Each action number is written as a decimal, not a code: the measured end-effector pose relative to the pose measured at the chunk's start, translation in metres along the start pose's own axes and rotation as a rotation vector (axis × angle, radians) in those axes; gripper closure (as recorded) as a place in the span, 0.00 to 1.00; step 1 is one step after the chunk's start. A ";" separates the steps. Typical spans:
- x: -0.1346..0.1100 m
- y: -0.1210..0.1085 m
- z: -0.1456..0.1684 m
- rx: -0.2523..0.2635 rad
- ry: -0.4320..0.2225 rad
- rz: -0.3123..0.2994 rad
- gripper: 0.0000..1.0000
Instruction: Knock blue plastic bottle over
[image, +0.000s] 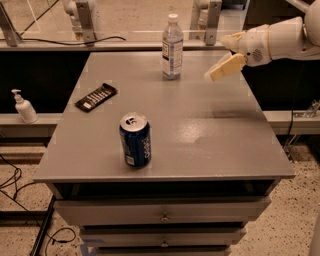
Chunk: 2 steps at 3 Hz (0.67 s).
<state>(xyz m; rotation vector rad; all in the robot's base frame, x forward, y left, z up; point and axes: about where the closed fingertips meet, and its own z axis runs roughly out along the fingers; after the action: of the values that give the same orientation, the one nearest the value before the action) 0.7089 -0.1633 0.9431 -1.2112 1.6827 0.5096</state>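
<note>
Obs., left to right.

- Small white pump bottle: off the counter, on the low ledge beyond its left edge. Not involved.
- Flat dark packet: lies near the left edge, about halfway back.
- Dark blue soda can: upright, near the front edge, left of centre. Well apart from the target.
- Blue plastic bottle: upright, white cap on, close to the far edge and roughly midway along it. Not tipped and not touched.
- Gripper: in the air over the far right part of the counter, to the right of the bottle, with a clear gap between them. The pincer is released. It is holding nothing that I can see.

Step in hand (judged): approach for the sideways strike. Knock not yet made.

Notes on doing it well:
- Sweep left along the far edge. Meet the bottle high, at or above the label top. A low hit would likely only slide it, since a slim, clear bottle looks light.
- Aim the push leftward or slightly toward the front edge, where there is bare counter for it to land. A push away risks sending it over the far edge.
- Carry the stroke through past the bottle's standing spot so it goes fully over.
- Packet and can lie clear of this path.
</note>
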 end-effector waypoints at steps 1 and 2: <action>-0.003 -0.003 0.025 0.055 -0.082 0.039 0.00; -0.014 -0.024 0.053 0.137 -0.210 0.076 0.00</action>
<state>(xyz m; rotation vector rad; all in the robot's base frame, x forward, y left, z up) 0.7553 -0.1258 0.9357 -0.9635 1.5617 0.5392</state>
